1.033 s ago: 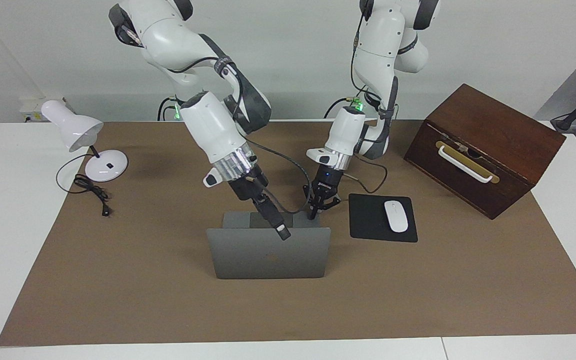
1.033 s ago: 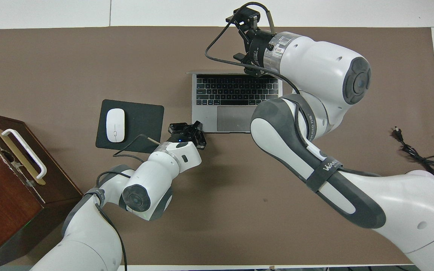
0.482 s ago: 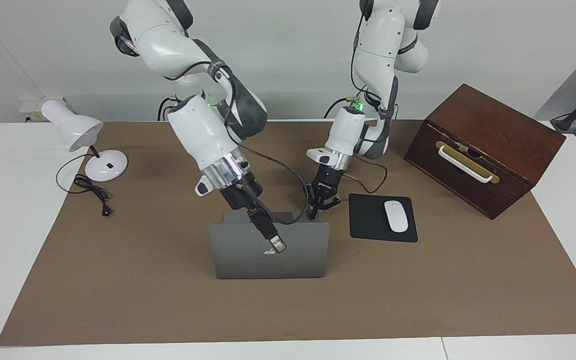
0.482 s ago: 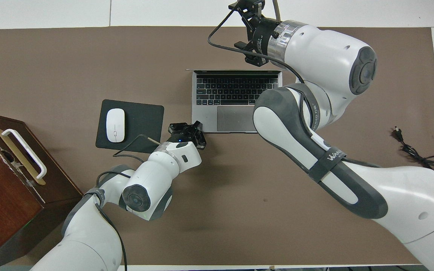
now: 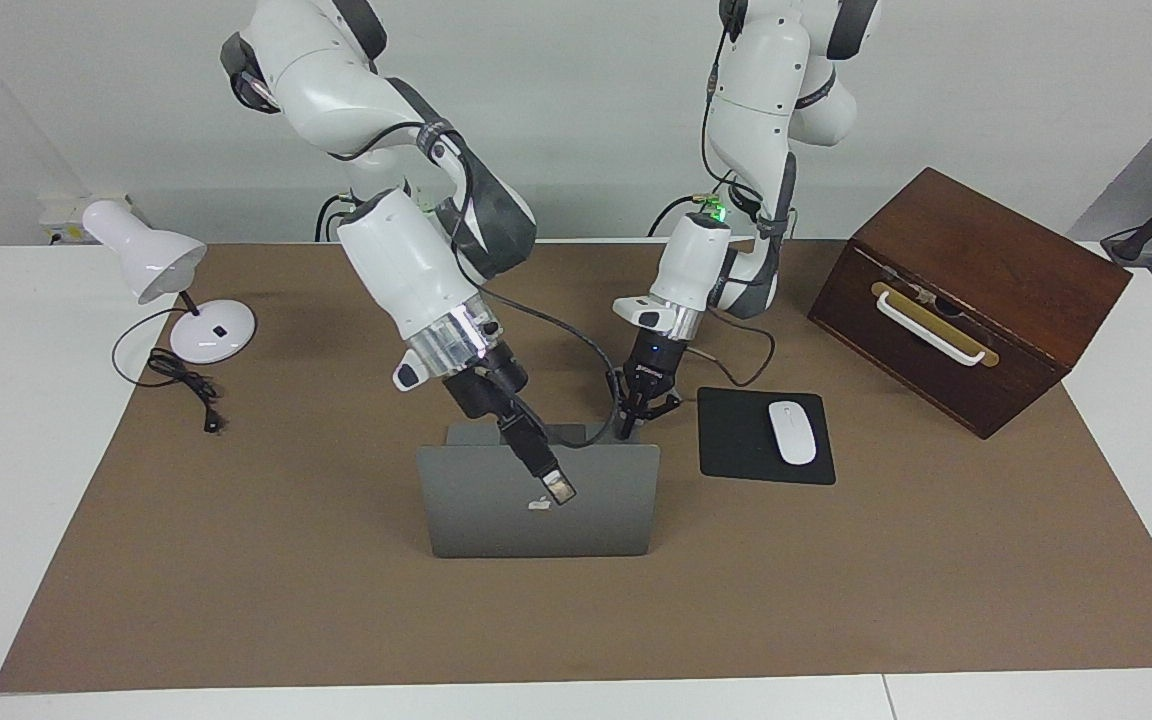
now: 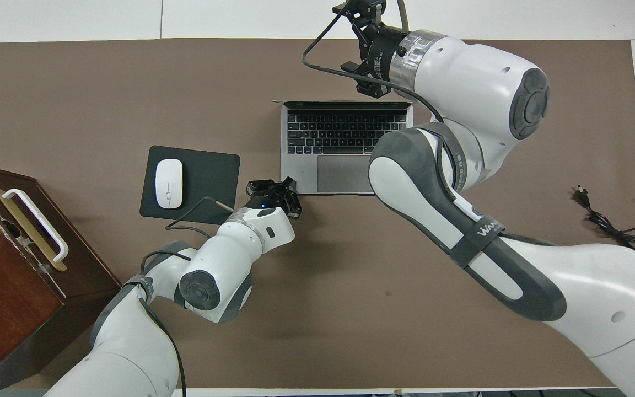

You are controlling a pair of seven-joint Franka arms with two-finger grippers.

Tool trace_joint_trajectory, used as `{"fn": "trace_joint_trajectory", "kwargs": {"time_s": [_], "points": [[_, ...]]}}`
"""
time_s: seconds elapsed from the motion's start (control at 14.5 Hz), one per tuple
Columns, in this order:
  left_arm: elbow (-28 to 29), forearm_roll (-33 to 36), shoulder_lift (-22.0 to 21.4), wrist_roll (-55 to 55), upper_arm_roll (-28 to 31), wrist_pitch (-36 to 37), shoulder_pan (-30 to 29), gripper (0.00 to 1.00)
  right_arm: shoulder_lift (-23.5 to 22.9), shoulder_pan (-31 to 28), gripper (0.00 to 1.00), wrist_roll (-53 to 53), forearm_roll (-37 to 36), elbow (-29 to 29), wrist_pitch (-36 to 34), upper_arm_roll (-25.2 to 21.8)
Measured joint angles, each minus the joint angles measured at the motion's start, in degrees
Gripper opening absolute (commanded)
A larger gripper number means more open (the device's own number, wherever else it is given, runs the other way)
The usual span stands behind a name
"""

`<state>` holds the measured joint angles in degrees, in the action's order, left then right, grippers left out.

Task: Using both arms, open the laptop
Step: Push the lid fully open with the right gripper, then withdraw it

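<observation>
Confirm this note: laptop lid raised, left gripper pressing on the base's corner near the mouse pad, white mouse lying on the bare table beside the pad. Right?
Not quite. The white mouse lies on the black mouse pad, not on the bare table; the overhead view shows it plainly. The rest holds: the laptop has its lid raised, and the left gripper is down at the base's corner nearest the pad, apparently pressing on it.

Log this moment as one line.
laptop: open, lid upright | left hand: shut, at base corner | right hand: over lid | mouse: on pad

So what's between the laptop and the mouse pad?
Just bare brown mat between the laptop and the mouse pad; the left gripper hangs over that gap in the overhead view.
</observation>
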<state>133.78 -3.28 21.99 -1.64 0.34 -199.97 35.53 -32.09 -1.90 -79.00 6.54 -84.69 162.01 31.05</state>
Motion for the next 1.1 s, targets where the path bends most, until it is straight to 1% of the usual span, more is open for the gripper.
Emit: {"fn": "trace_joint_trajectory", "kwargs": {"time_s": [0.34, 0.76, 0.83, 1.03, 1.1], "points": [[0.0, 0.0, 0.0, 0.0, 0.0, 0.0, 0.0, 0.00, -0.3, 0.0, 0.97, -0.3, 0.0, 0.9, 0.0, 0.0], [0.0, 0.0, 0.0, 0.0, 0.0, 0.0, 0.0, 0.00, -1.5, 0.0, 0.97, -0.5, 0.0, 3.2, -0.4, 0.1], [0.0, 0.0, 0.0, 0.0, 0.0, 0.0, 0.0, 0.00, -1.7, 0.0, 0.97, -0.4, 0.0, 4.1, -1.9, 0.1], [0.0, 0.0, 0.0, 0.0, 0.0, 0.0, 0.0, 0.00, -2.5, 0.0, 0.97, 1.7, 0.0, 9.3, -9.6, 0.0], [0.0, 0.0, 0.0, 0.0, 0.0, 0.0, 0.0, 0.00, -2.8, 0.0, 0.97, 2.2, 0.0, 10.5, -11.0, 0.0]]}}
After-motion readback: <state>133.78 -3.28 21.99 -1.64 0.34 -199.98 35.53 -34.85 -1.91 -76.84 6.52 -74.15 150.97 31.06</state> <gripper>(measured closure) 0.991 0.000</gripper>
